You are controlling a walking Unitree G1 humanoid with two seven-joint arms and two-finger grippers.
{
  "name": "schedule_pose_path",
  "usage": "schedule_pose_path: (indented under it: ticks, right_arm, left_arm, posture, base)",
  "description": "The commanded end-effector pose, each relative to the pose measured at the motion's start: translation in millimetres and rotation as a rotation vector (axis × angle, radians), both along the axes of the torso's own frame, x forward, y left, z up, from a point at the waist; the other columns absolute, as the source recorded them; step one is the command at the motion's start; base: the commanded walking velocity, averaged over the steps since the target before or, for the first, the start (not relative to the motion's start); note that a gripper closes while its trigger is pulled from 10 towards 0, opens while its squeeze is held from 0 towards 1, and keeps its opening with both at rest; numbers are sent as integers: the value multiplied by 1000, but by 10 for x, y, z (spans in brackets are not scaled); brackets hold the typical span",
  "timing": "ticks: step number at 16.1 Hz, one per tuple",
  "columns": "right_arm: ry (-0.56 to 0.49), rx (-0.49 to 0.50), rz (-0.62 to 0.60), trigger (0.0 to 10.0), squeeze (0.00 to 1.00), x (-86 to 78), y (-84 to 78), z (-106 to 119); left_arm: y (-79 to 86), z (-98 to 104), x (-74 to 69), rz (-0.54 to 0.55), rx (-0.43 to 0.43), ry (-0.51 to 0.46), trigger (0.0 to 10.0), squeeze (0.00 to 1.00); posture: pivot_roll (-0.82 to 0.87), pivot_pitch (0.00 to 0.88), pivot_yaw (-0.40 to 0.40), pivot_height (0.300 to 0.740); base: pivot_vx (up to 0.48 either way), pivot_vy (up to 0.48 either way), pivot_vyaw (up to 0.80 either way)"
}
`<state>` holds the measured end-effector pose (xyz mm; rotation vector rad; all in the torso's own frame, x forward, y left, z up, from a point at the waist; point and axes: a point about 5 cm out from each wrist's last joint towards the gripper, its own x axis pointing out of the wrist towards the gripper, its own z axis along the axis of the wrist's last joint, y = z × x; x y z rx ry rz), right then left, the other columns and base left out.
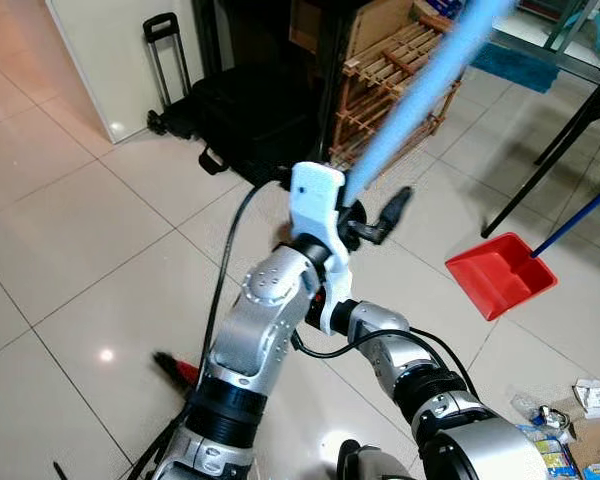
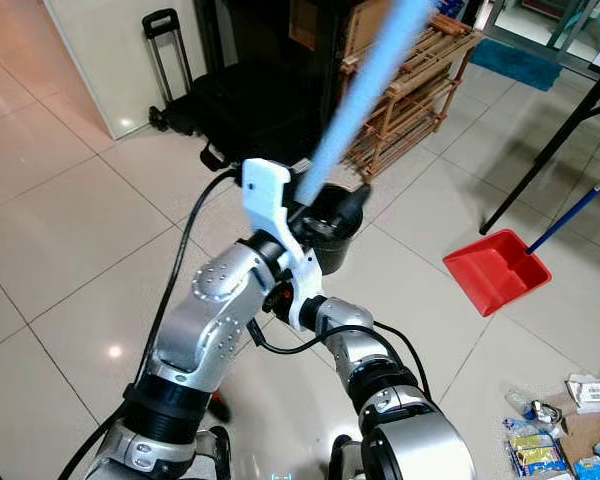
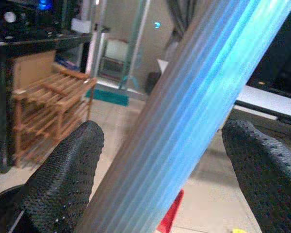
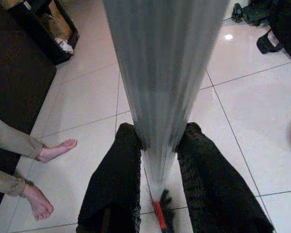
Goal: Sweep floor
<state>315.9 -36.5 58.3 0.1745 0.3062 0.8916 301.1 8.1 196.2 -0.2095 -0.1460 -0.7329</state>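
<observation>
A broom with a long light-blue handle [image 1: 420,90] slants up across the scene. Its red and black head [image 1: 177,369] rests on the tiled floor at lower left. My left gripper [image 3: 160,131] is raised high and stands open, its fingers [image 3: 63,179] on either side of the handle with gaps. My right gripper [image 4: 160,131] is lower down, shut on the handle, with the broom head [image 4: 157,213] beyond it on the tiles. A red dustpan [image 1: 500,272] with a blue stick lies on the floor at right.
A black bag [image 1: 240,120] and a wooden rack [image 1: 390,90] stand ahead against dark furniture. A black table leg [image 1: 550,160] slants at the right. Scraps of litter [image 1: 580,420] lie at lower right. A person's bare feet [image 4: 56,150] are on the tiles near the broom head.
</observation>
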Motion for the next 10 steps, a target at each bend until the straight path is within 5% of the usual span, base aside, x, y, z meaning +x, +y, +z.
schedule_pose_path:
  ticks: [1,10]
  right_arm:
    - [-18,4,24,10000,0,-3,68,35]
    - [-18,4,24,10000,0,-3,68,35]
  left_arm:
    - [-93,19,-58,-54,-2,-3,10000,0]
    - [-93,19,-58,-54,-2,-3,10000,0]
  posture:
    - [82,151,-7,740]
    - [82,151,-7,740]
  base:
    - [0,0,0]
    - [0,0,0]
